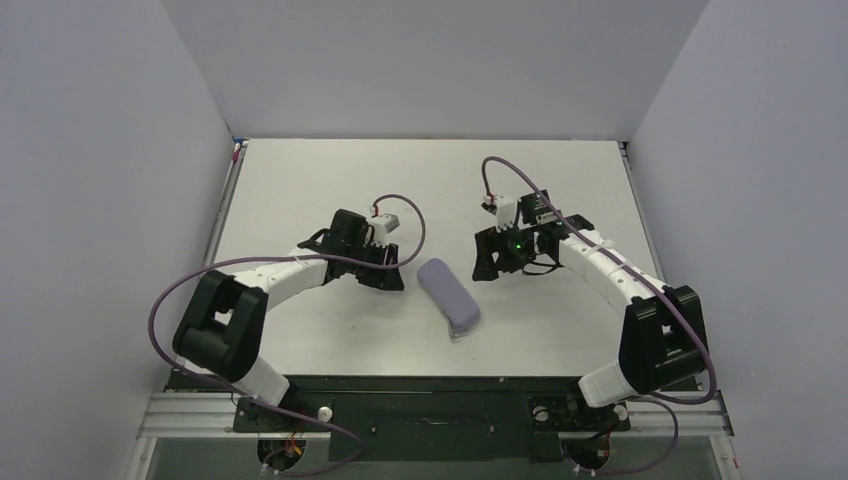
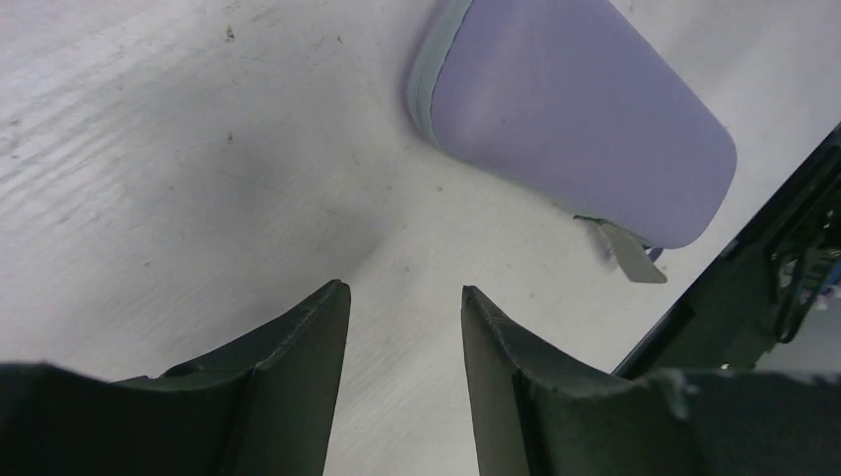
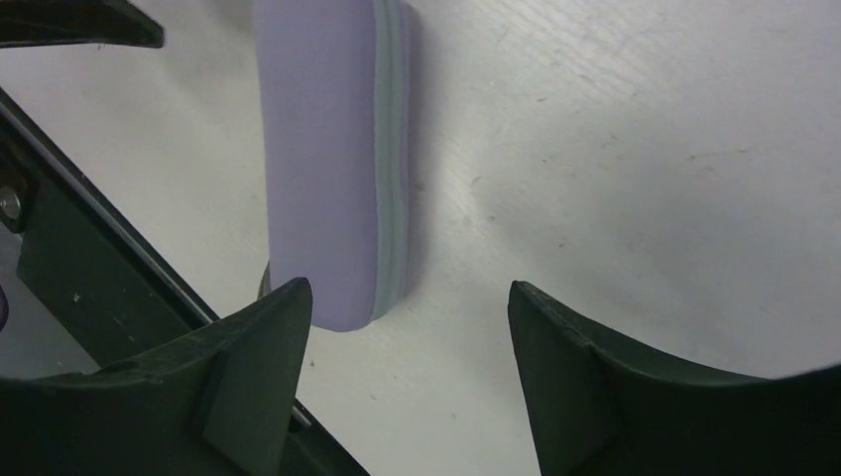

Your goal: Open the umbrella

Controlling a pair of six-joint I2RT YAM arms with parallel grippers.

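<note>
Nearest, the two arm bases sit on a black frame (image 1: pixel 430 400) at the table's front edge, and each arm reaches forward and inward over the white table (image 1: pixel 300 180).

Just past that edge, between the arms, a lavender oval hard case (image 1: pixel 449 296) lies flat on the table. It runs at a slant, with its near end towards the right and its far end towards the left. A grey zip seam (image 3: pixel 390 149) runs round its side, closed along the part that shows, and a small grey pull tab (image 2: pixel 630 253) sticks out at the near end. The umbrella itself shows in no view; only this case is seen, and what it holds cannot be told.

A little farther on, the left gripper (image 1: pixel 388 272) hangs low just beside the far end of the case, on its left. Its jaws are parted by a narrow gap, with only bare table between them. The right gripper (image 1: pixel 487 262) is near the same end on the other side. Its jaws stand wide apart and grasp nothing, and the case's end lies close to one fingertip (image 3: pixel 288 307).

Beyond them the table is walled by pale grey panels (image 1: pixel 430 60).
</note>
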